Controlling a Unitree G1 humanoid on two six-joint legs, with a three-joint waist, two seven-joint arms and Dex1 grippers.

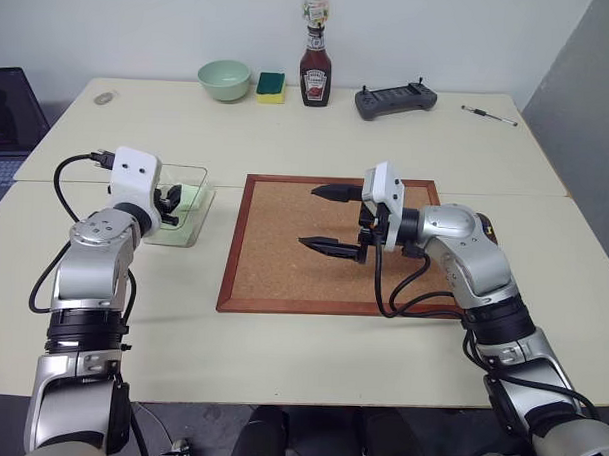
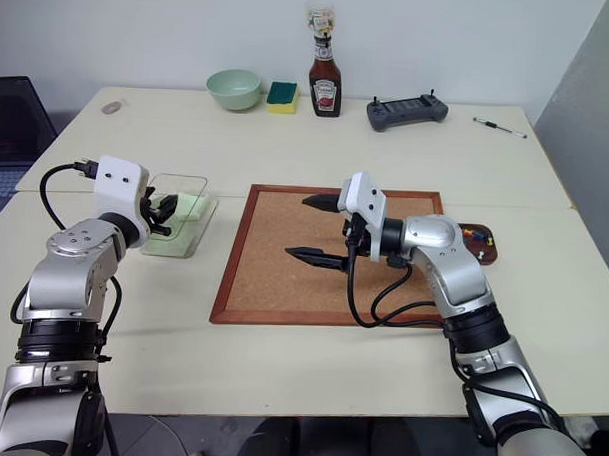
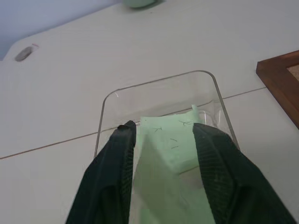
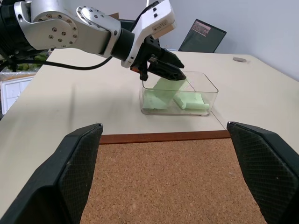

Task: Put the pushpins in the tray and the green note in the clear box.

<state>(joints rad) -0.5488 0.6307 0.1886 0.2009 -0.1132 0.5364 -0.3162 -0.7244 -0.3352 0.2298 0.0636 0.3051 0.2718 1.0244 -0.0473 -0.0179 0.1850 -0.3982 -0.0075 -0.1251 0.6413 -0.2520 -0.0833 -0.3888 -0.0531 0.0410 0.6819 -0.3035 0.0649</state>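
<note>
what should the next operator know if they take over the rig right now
Left gripper: fingers apart over the clear box, either side of the green note, which lies in the box; whether it is fully let go I cannot tell.
Right gripper: open, holding nothing, hovering over the corkboard.
Pushpins: coloured heads show in the tray, on the table at the corkboard's right.
Done: the note is in the box and no pins show on the corkboard.
Left: draw the left gripper clear of the box.
</note>
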